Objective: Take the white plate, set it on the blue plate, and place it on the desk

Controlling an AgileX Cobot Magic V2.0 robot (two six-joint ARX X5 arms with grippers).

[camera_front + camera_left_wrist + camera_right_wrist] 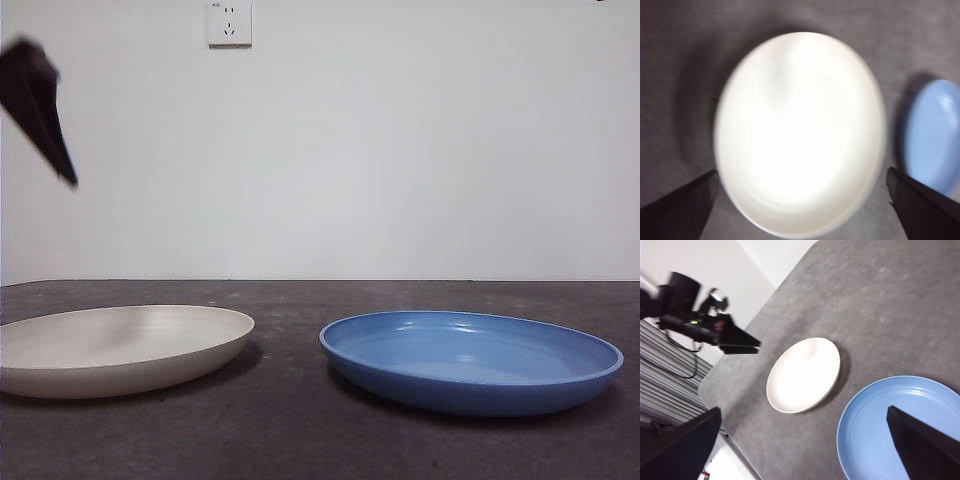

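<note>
Wide, shallow, matte cream-white round plate lies flat on dark grey speckled desk, left side of the scene. Glossy blue plastic round plate sits to its right, near but apart, w/ bare desk between the 2. Left gripper hangs above the white plate, jaws spread wide, not touching it. Right gripper is high over the blue plate, jaws also wide apart, holding nothing.

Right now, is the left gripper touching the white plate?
Apart. The front view shows the left gripper hanging well above the white plate, with bare wall between them.
</note>
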